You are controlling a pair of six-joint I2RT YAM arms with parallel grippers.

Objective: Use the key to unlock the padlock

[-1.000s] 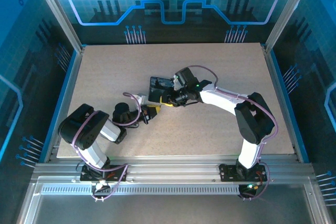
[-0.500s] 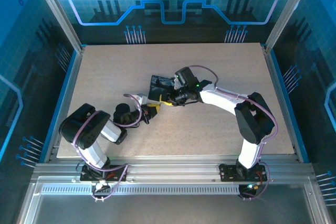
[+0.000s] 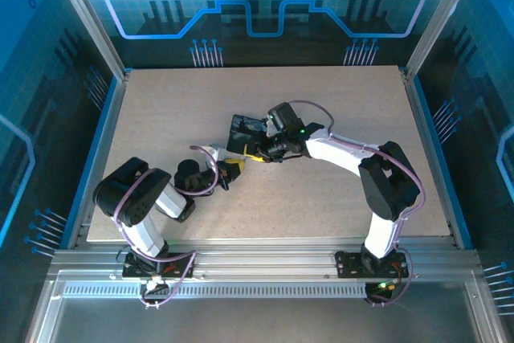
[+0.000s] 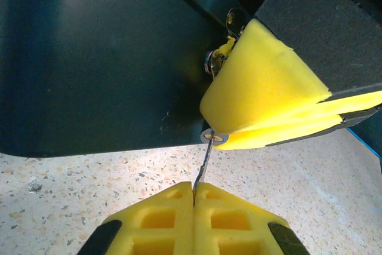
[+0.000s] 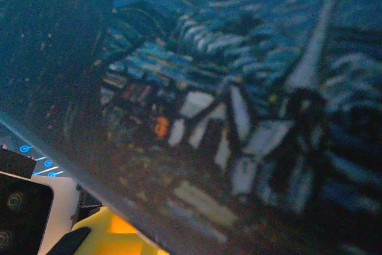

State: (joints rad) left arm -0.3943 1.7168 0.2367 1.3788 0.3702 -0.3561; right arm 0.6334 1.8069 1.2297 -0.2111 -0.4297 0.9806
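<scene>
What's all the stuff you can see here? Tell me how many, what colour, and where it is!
table: one, speckled beige, under everything.
box: one, dark with a blue-and-yellow painted top, near the middle of the table.
padlock: one, brassy and silvery, at the box's edge, mostly hidden between the pads of the right gripper.
key: one, slim and dark, pinched in the left gripper, its tip at the padlock.
cables: several, purple, running along both arms.
left gripper: one, yellow pads, shut on the key.
right gripper: one, yellow pads, shut on the padlock.
</scene>
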